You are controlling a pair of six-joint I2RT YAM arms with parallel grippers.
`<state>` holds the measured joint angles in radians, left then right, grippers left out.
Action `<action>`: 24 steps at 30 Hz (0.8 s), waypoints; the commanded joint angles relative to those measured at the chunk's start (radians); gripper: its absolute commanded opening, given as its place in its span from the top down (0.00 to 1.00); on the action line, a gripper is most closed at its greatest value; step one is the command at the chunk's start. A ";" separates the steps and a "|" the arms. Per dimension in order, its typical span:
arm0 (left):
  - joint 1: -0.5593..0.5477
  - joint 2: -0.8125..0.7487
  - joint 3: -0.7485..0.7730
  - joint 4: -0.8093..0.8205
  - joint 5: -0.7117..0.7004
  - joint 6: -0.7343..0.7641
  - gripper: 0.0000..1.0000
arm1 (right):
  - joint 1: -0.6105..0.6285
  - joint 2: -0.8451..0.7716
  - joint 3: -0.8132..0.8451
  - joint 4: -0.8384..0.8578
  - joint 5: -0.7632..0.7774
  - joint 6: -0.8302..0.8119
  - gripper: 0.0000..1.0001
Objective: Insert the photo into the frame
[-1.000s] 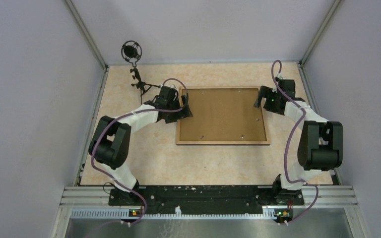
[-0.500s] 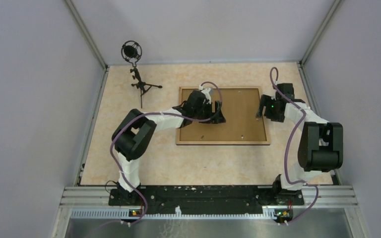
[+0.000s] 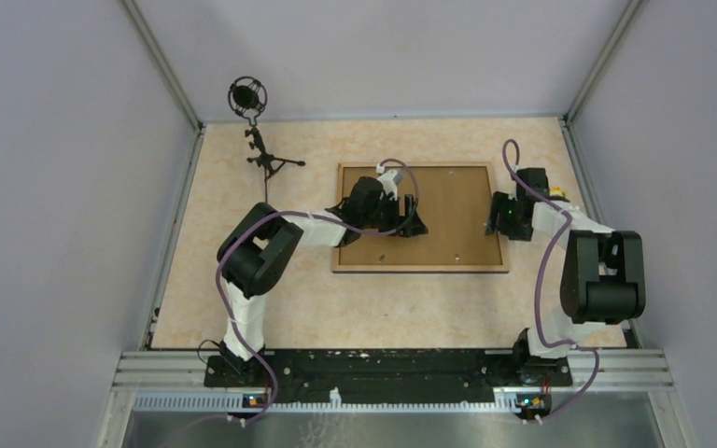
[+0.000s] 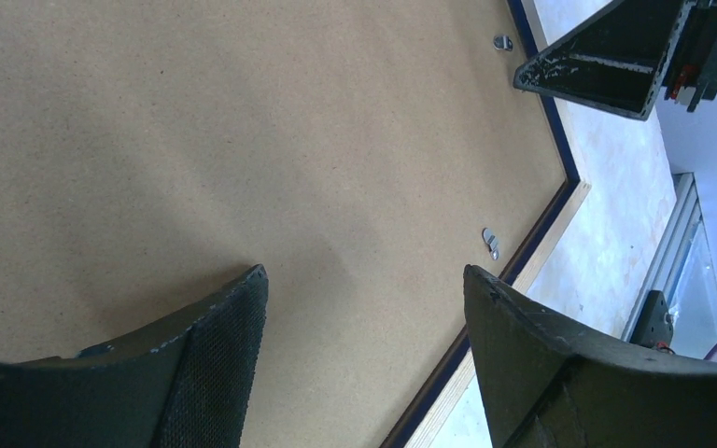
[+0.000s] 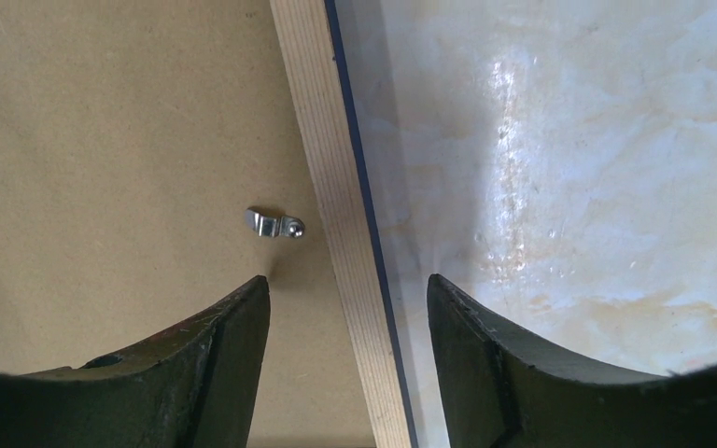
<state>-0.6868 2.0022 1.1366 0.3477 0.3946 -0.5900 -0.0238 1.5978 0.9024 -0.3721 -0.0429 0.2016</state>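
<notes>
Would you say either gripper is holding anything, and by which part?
Nothing is held: left gripper open over the backing board, right gripper open over the frame rail.

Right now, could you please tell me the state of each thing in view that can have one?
frame, lying flat, light wood side up.
backing board, seated inside the frame.
metal tab, flat on the backing board beside the right rail.
left gripper, open above the backing board, holding nothing.
right gripper, open over the frame's right rail.
photo, not in view.
</notes>
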 commanded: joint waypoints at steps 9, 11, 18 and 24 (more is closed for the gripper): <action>0.004 -0.023 -0.087 0.014 -0.018 0.027 0.19 | 0.018 0.113 0.081 0.067 0.077 0.021 0.41; 0.004 -0.026 -0.090 0.015 -0.021 0.028 0.20 | 0.018 0.127 0.084 0.079 0.075 0.026 0.41; 0.009 -0.029 -0.099 0.023 -0.026 0.029 0.20 | 0.044 0.160 0.090 0.070 0.131 0.076 0.49; 0.010 -0.031 -0.103 0.027 -0.025 0.029 0.20 | 0.045 0.131 0.069 0.086 0.079 0.084 0.50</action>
<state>-0.6823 1.9873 1.0695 0.4381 0.3847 -0.5732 0.0105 1.7107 0.9943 -0.2951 0.0124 0.2813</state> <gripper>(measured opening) 0.799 0.477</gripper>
